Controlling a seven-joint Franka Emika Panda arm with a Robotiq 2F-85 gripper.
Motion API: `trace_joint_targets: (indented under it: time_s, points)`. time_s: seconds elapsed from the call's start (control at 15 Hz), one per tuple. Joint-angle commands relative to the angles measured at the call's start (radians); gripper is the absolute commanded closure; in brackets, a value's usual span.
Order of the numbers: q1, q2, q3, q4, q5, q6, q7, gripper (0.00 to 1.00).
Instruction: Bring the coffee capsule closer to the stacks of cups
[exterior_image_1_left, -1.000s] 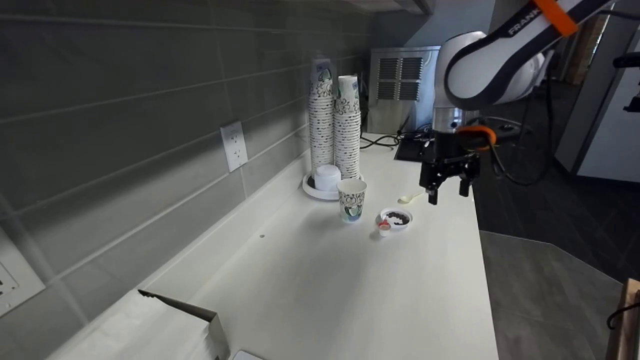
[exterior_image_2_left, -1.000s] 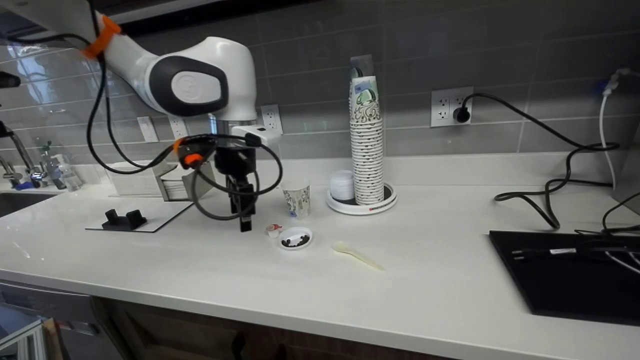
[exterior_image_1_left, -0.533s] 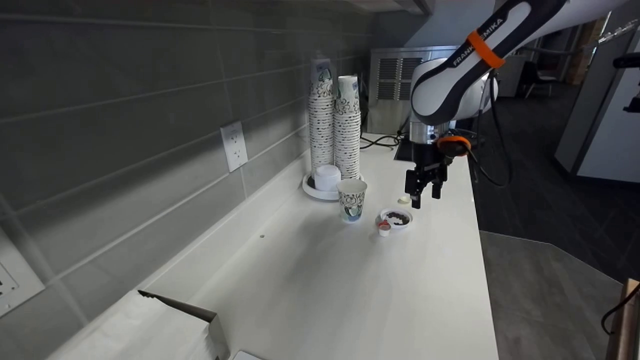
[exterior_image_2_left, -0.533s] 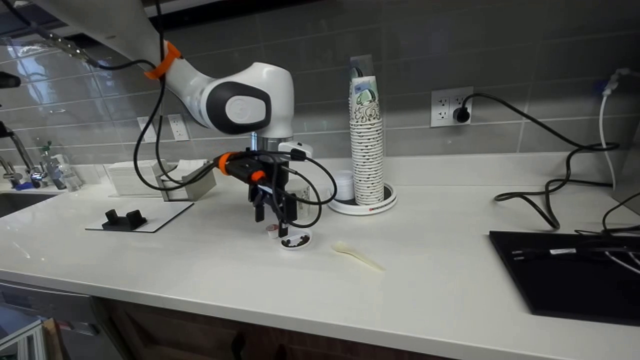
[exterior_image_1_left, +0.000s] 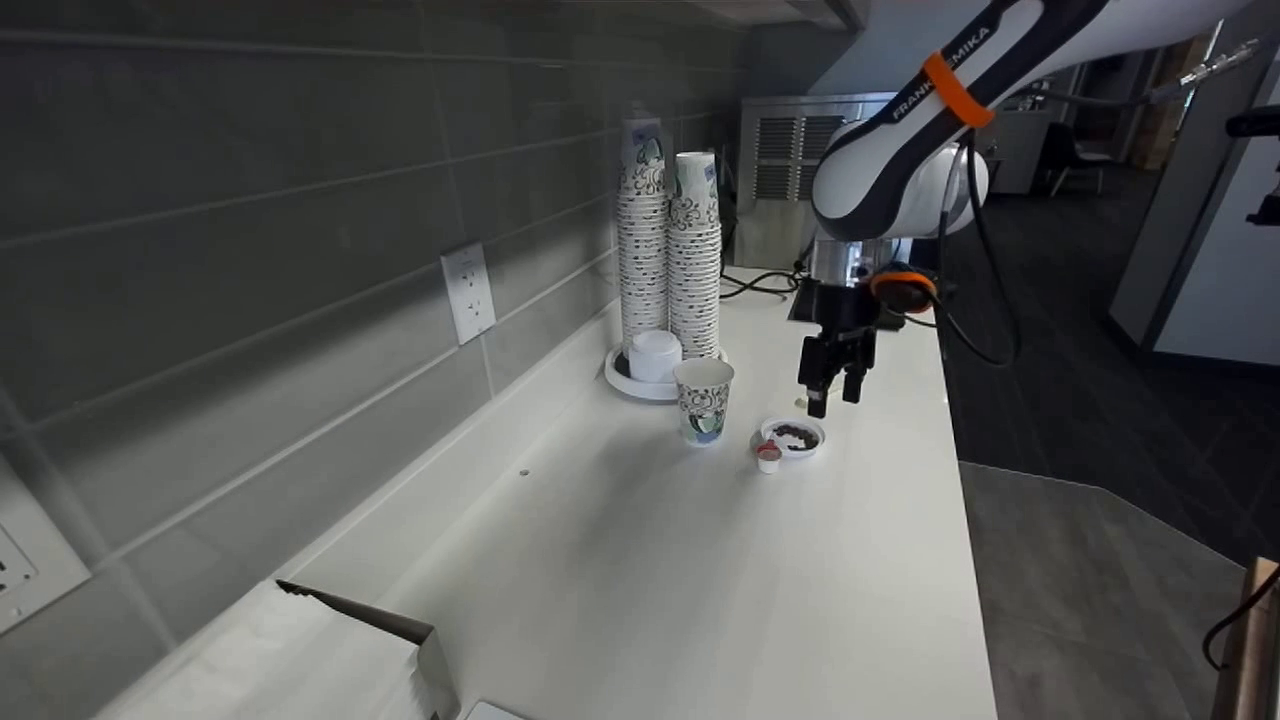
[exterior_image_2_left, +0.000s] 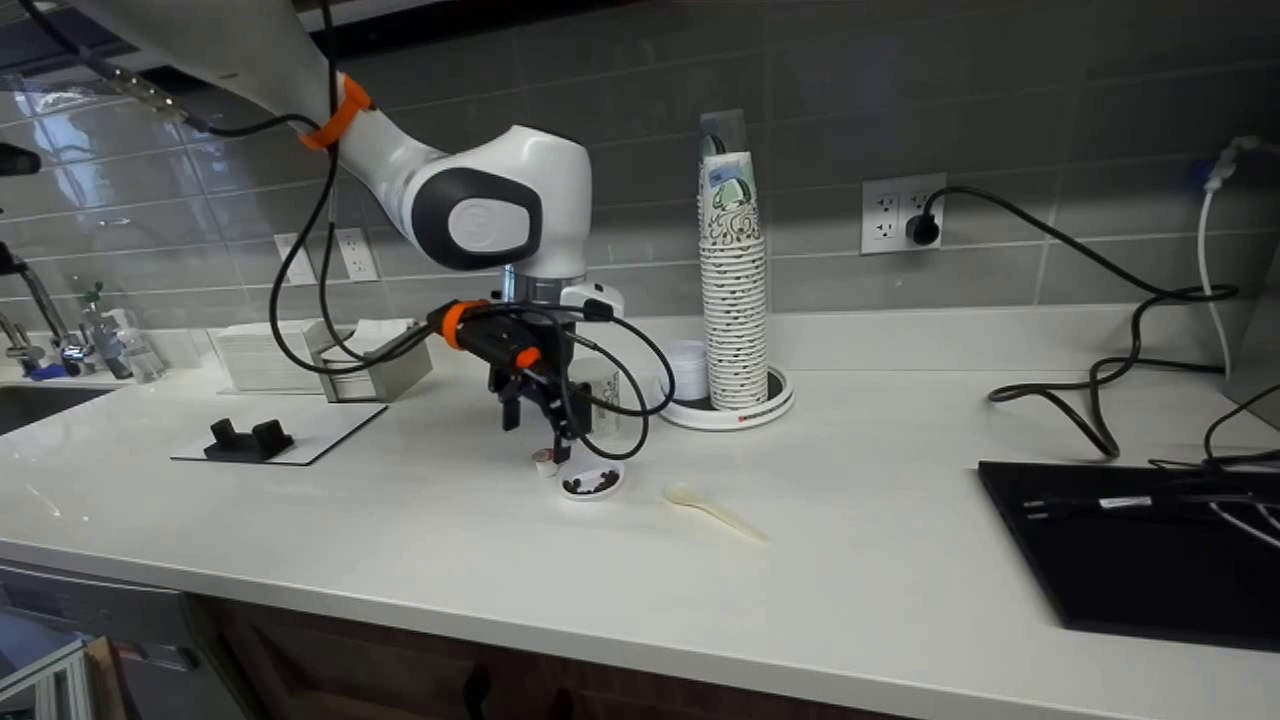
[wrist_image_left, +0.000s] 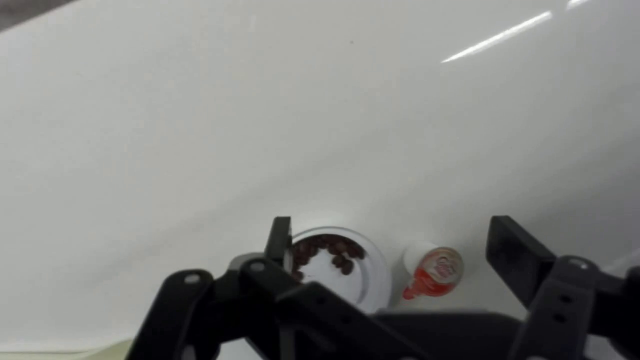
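The coffee capsule is a small white cup with a clear and red lid. It stands on the counter in both exterior views (exterior_image_1_left: 768, 461) (exterior_image_2_left: 545, 463), and shows in the wrist view (wrist_image_left: 440, 270) beside a white dish of dark beans (wrist_image_left: 378, 280). The stacks of cups (exterior_image_1_left: 693, 290) are tall columns of nested patterned paper cups on a round white tray; they also show in an exterior view (exterior_image_2_left: 737, 310). My gripper (exterior_image_1_left: 835, 398) is open and empty, above the dish and capsule. In the wrist view (wrist_image_left: 392, 235) capsule and most of the dish lie between its fingertips.
A single patterned paper cup (exterior_image_1_left: 704, 405) stands between capsule and stacks. A white container (exterior_image_1_left: 656, 356) sits on the tray (exterior_image_2_left: 725, 424). A pale spoon (exterior_image_2_left: 715, 512) lies near the dish. A black mat (exterior_image_2_left: 1130, 560) and napkin holder (exterior_image_2_left: 375, 365) are farther off.
My gripper has moved across the counter toward the dish and capsule, mostly in the first half second, then a little more. Its fingers stay open. The capsule, dish and cups have not moved.
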Motion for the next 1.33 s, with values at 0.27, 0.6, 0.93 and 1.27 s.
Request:
trace_joint_targets:
  time_s: [0.27,0.6,0.93,1.27]
  points:
    - [-0.07,0.028,0.046,0.023,0.249,-0.021,-0.536,0.0]
    - [-0.093,0.1,0.067,0.061,0.361,-0.047,-0.858,0.04]
    - [-0.092,0.17,0.074,0.115,0.405,-0.094,-1.002,0.46]
    - [-0.079,0.173,0.056,0.134,0.377,-0.069,-0.947,0.32]
